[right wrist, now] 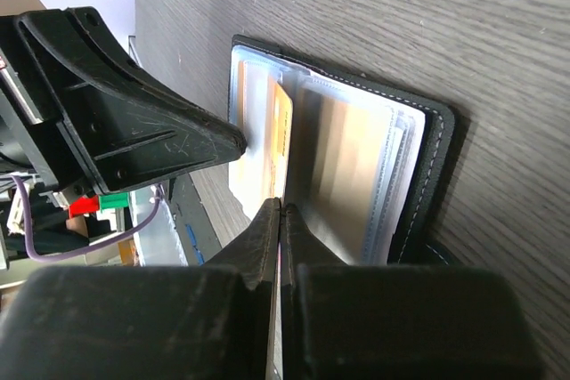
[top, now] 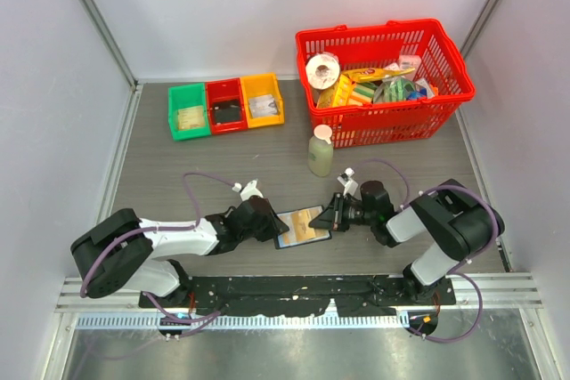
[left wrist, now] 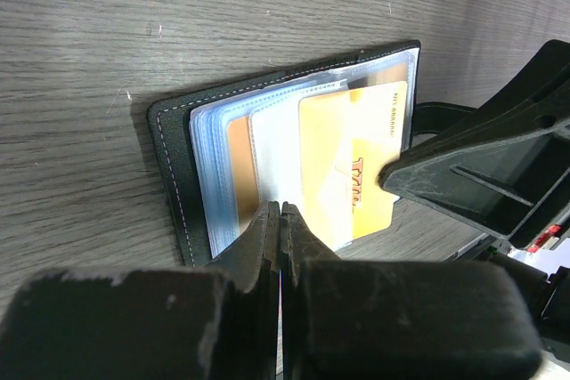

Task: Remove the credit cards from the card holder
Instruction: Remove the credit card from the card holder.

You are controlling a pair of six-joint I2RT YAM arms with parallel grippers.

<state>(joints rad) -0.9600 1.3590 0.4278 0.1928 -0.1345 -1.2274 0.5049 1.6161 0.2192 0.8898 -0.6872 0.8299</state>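
Note:
The black card holder (top: 301, 236) lies open on the table between my two grippers, its clear sleeves fanned up. In the left wrist view its black cover (left wrist: 169, 157) frames the sleeves, and a yellow-orange credit card (left wrist: 352, 166) shows among them. My left gripper (top: 278, 227) is shut, its tips (left wrist: 281, 211) pinched on a clear sleeve at the holder's near edge. My right gripper (top: 328, 215) is shut at the opposite side. In the right wrist view its tips (right wrist: 280, 206) close on the edge of the yellow card (right wrist: 282, 122), beside the holder's cover (right wrist: 436, 166).
A pale green bottle (top: 321, 153) stands just behind the holder. A red basket (top: 383, 33) of groceries sits at the back right. Green (top: 189, 111), red (top: 225, 106) and orange (top: 262, 100) trays stand in a row at the back left.

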